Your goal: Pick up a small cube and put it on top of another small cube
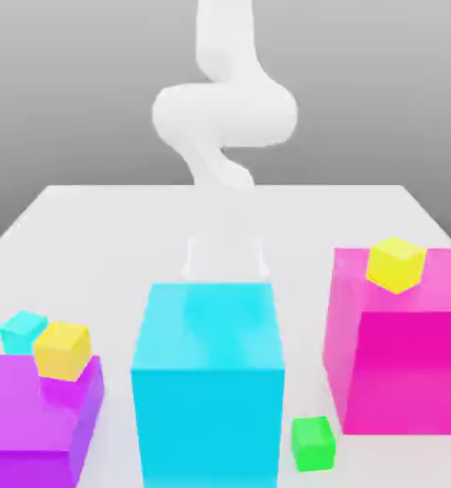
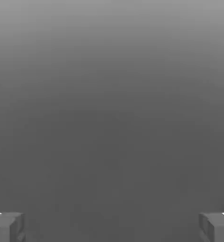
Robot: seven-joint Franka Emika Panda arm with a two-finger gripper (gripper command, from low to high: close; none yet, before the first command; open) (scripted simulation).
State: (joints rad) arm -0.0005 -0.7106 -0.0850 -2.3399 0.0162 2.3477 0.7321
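Exterior view: the white arm [image 1: 224, 110] rises behind the big cyan block [image 1: 210, 376] and out of the top of the picture, the gripper out of view; the arm's pale base shows just above the block's top edge. No cube sits between the jaws. The small cyan cube [image 1: 21, 331] rests on the white table [image 1: 95, 219], well off toward the exterior view's left of the arm, just behind the purple block [image 1: 33, 419]. The golden cube [image 1: 62, 350] sits on that purple block's top, touching the cyan cube's side in this view. A lemon-yellow cube [image 1: 397, 263] sits on the magenta block [image 1: 400, 353], off to the exterior view's right of the arm. A small green cube [image 1: 313, 442] lies on the table between the cyan and magenta blocks. All are plain, smooth, matte, sharp-edged boxes. No containers.

Hand view: two grey fingertips [image 2: 7, 228] stand at opposite edges, jaws spread wide, nothing between them, just smooth grey surface.
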